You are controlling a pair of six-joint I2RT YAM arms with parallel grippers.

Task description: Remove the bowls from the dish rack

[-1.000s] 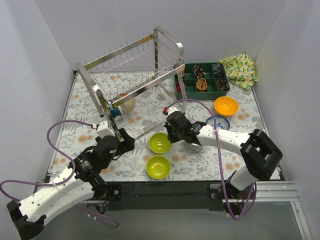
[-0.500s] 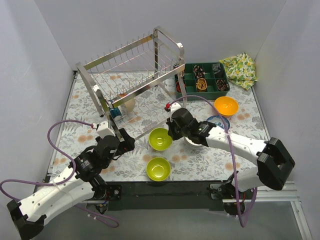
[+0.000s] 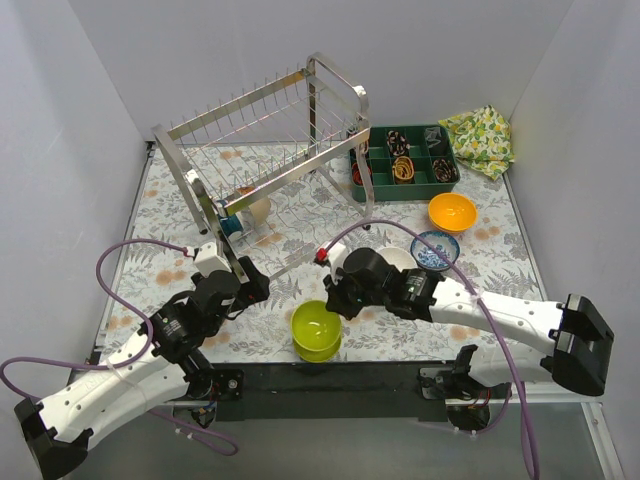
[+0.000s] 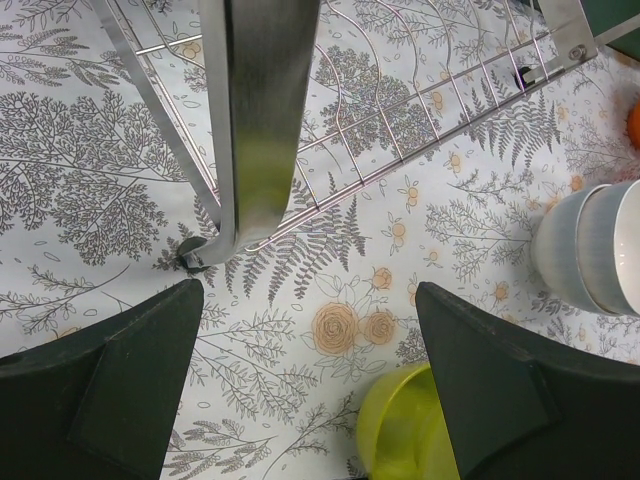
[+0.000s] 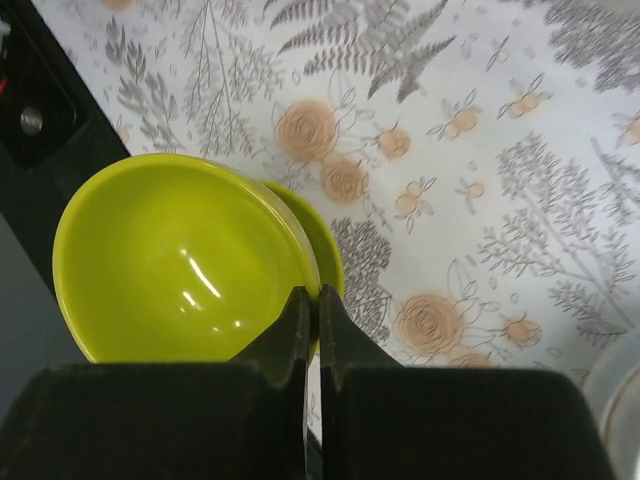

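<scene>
The right claw is pinched shut on the rim of a lime green bowl, with one finger inside the wall and one outside. That bowl is at the bottom centre of the overhead view, by the near edge of the flowered surface. It sits directly over a second green bowl, whose rim peeks out on one side in the right wrist view. I cannot tell whether the upper bowl already rests in the lower one.

The left claw stands wide open and holds nothing. It hovers over the surface just in front of a steel leg of the dish rack, left of centre in the overhead view.

The dish rack fills the upper left part of that view. On its lower tier a pale bowl stands on edge with a small blue thing beside it, too small to make out.

Right of centre, a white bowl sits just beyond the right arm. A blue patterned bowl is close beside it, and an orange bowl lies a little farther up. A dark green tray lies in the upper right next to the rack's foot. A yellow printed cloth is bunched in the far upper right corner.
</scene>
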